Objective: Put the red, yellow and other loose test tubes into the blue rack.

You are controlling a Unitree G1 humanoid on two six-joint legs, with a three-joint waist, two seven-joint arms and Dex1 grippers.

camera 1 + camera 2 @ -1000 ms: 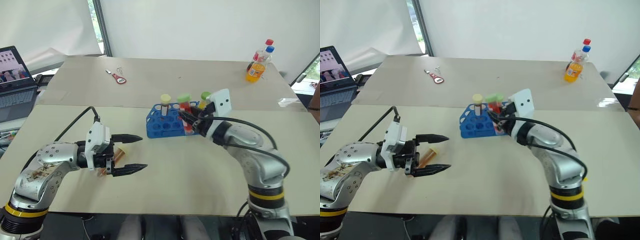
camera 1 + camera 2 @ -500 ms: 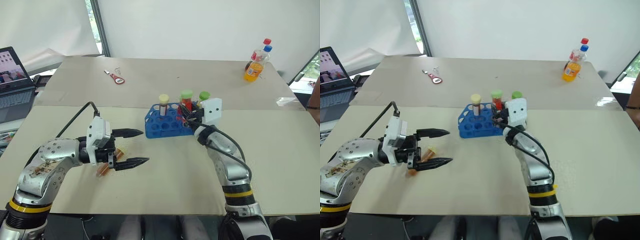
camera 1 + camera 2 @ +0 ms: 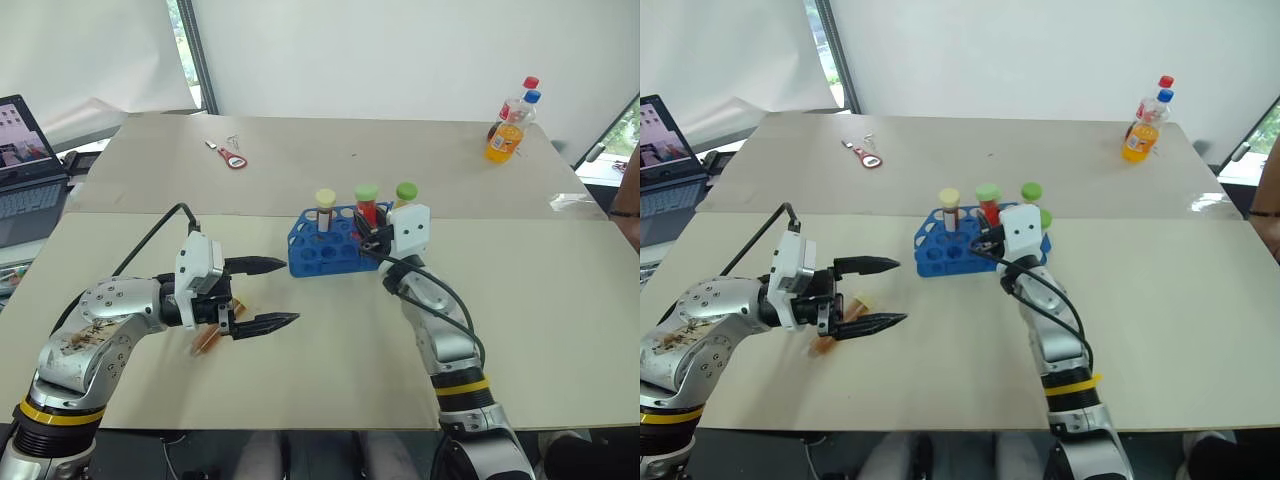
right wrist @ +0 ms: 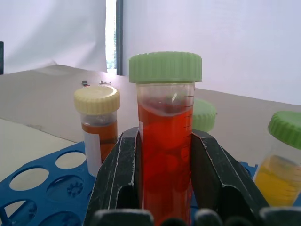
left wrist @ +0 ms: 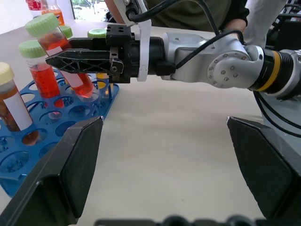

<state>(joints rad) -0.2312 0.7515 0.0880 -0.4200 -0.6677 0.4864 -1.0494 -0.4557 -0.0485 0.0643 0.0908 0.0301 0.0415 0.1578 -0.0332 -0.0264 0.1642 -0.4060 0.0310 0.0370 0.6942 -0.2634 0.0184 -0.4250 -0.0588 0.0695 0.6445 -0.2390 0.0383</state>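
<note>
Right tool point(image 4: 165, 188) clamped on green-capped red tube point(image 4: 165, 141), tube's lower end in blue rack point(image 3: 330, 243) at its right end. Rack also holds cream-capped orange tube point(image 3: 325, 212) and a green-capped yellow one point(image 4: 282, 160). Left tool point(image 3: 272, 294) spread wide over loose tube point(image 3: 845, 318) lying on desk point(image 3: 330, 360).

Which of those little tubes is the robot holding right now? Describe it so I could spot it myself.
Find the blue rack in the middle of the near table. At the rack's right end, the right gripper is shut on the red tube. It has a green cap and red liquid, unlike the cream-capped brownish tube and the green-capped yellow tube.
</note>
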